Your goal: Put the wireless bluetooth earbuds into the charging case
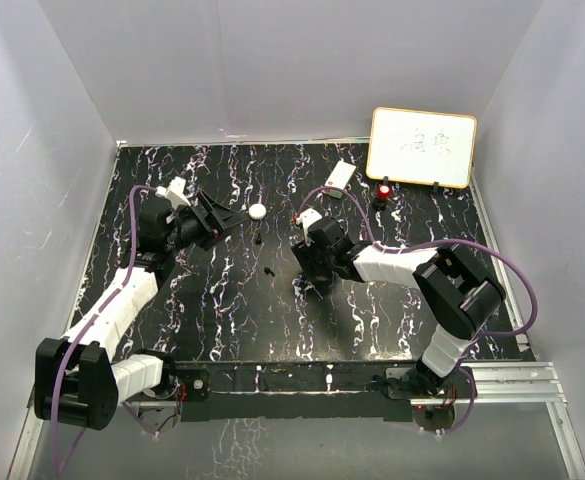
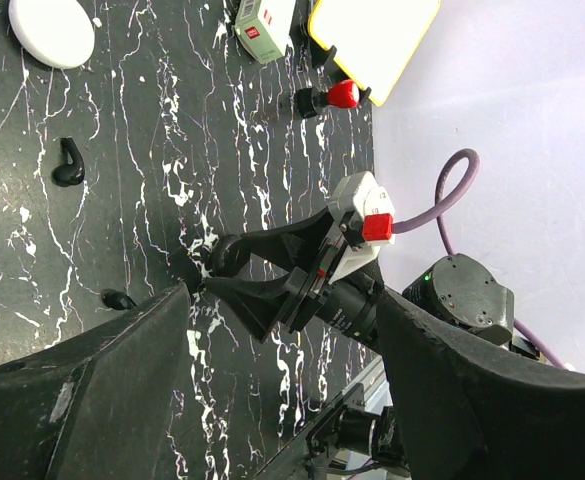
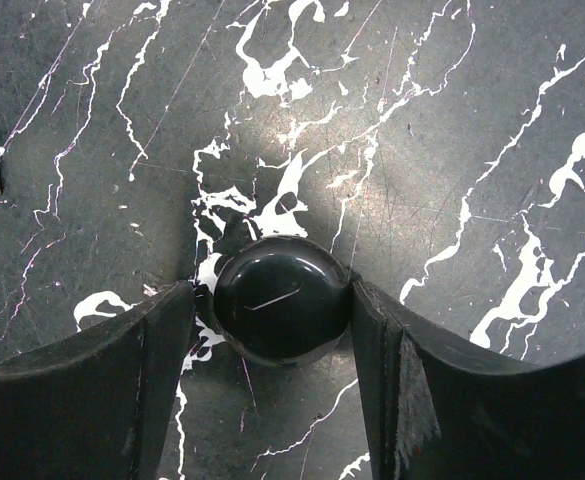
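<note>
A black round charging case (image 3: pixel 282 298) lies on the marble-patterned table between my right gripper's (image 3: pixel 272 300) pads, which press against its two sides. From above, the right gripper (image 1: pixel 307 278) hides that case. In the left wrist view the black charging case (image 2: pixel 226 254) shows at the right gripper's tips. Two black earbuds (image 1: pixel 258 238) (image 1: pixel 270 271) lie loose on the table left of it, the same black earbuds (image 2: pixel 67 165) (image 2: pixel 120 299) showing in the left wrist view. A white round case (image 1: pixel 257 211) sits shut just right of my left gripper (image 1: pixel 227 215), which is open and holds nothing.
A yellow-framed whiteboard (image 1: pixel 422 147) stands at the back right, with a red-capped object (image 1: pixel 383 190) and a small white box (image 1: pixel 340 175) in front of it. White walls close in the table on three sides.
</note>
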`<action>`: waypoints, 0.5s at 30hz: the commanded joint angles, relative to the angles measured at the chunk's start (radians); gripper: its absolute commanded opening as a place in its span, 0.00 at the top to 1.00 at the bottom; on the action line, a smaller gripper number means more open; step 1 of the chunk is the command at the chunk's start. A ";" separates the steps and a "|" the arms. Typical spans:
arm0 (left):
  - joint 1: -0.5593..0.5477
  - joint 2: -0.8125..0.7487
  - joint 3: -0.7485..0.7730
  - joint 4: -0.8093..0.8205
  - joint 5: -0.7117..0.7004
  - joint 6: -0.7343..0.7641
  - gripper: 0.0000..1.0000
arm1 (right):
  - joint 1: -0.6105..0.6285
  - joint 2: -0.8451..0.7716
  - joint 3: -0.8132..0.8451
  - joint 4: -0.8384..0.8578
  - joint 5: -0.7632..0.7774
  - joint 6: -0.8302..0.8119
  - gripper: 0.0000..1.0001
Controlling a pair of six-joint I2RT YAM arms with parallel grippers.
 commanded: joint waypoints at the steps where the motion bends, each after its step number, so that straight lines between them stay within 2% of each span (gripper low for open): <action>1: -0.005 -0.010 0.000 0.006 0.032 -0.006 0.26 | 0.002 0.025 0.018 -0.086 0.047 -0.007 0.41; 7: -0.006 -0.015 0.000 -0.001 0.031 -0.003 0.26 | 0.001 0.034 0.027 -0.091 0.052 -0.007 0.48; 15: -0.006 -0.012 0.001 0.009 0.061 -0.009 0.26 | 0.002 0.025 0.009 -0.060 0.065 -0.017 0.67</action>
